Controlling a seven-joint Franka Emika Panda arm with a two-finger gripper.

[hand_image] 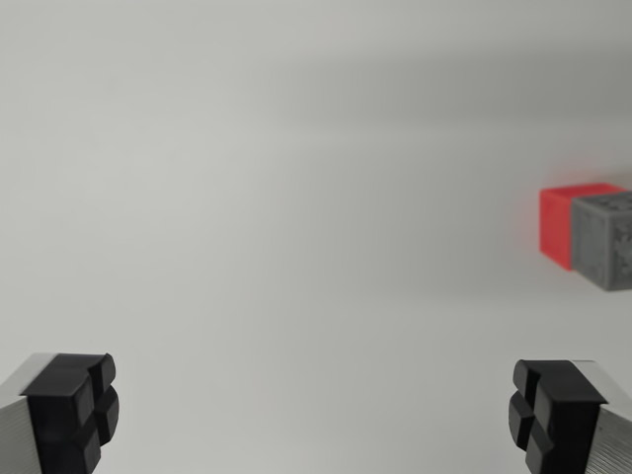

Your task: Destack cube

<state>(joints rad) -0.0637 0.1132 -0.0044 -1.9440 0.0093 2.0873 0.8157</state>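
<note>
A grey cube (607,240) sits stacked against a red cube (561,223) at the wrist view's right edge, partly cut off by the frame. Only the red cube's left part shows behind the grey one. My gripper (311,410) stands open at the bottom of the view, its two black fingertips (77,410) far apart with nothing between them. The cubes lie above and to the right of the right fingertip, clear of both fingers.
A plain white surface (276,197) fills the view around the cubes, with a soft shadow band across its upper part.
</note>
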